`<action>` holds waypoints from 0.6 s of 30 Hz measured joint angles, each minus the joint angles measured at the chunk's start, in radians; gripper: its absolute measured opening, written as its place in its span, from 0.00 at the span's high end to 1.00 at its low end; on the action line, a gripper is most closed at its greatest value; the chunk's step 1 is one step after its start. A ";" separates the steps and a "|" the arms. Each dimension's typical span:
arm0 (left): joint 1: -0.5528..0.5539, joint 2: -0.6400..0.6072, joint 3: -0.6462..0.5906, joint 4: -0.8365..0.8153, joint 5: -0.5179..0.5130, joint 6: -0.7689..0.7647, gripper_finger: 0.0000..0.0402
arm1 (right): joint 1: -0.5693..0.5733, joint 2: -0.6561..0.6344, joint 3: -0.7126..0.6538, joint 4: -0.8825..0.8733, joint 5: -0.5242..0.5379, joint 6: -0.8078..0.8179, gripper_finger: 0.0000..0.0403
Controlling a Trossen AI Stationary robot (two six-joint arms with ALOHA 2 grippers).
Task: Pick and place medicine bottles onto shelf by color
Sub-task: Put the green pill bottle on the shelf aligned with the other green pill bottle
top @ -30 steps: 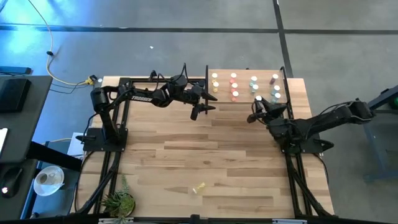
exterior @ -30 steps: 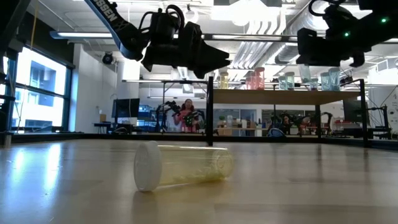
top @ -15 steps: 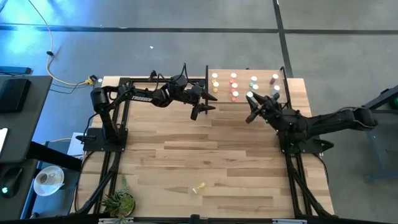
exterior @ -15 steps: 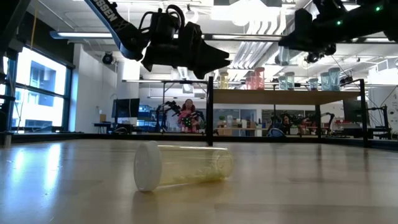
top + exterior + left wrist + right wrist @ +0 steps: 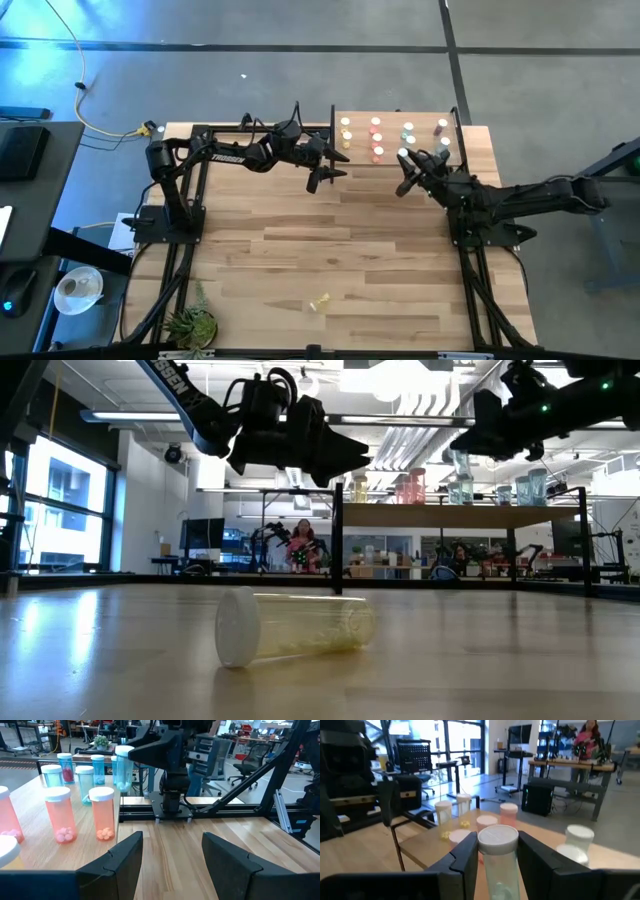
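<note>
Teal bottle with a white cap sits squeezed in the right pincer just above the shelf, and it could knock over the bottles standing close ahead; the left pincer waits open and empty.

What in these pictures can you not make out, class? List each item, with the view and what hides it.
- Contents of the yellow bottle lying on the striped wooden table: high view, too small.
- Wooden shelf top: low view, seen edge-on.
</note>
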 joint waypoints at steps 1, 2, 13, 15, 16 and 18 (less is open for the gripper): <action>0.000 0.000 0.000 0.000 0.000 0.000 0.51 | 0.004 0.000 0.000 -0.012 0.007 0.015 0.73; 0.000 0.000 0.000 0.000 0.000 0.000 0.51 | 0.011 0.000 0.000 -0.029 0.023 0.029 0.73; 0.000 0.000 0.000 0.003 -0.007 0.000 0.51 | 0.061 -0.085 0.000 0.034 0.169 -0.162 0.73; 0.000 0.000 0.000 0.003 -0.013 0.000 0.51 | 0.048 -0.123 0.000 0.063 0.110 -0.215 0.73; 0.000 0.000 0.000 0.003 -0.017 0.000 0.51 | 0.039 -0.142 0.000 0.069 0.077 -0.228 0.73; 0.000 0.000 0.000 0.003 -0.019 0.000 0.51 | 0.021 -0.173 0.000 0.057 0.020 -0.224 0.73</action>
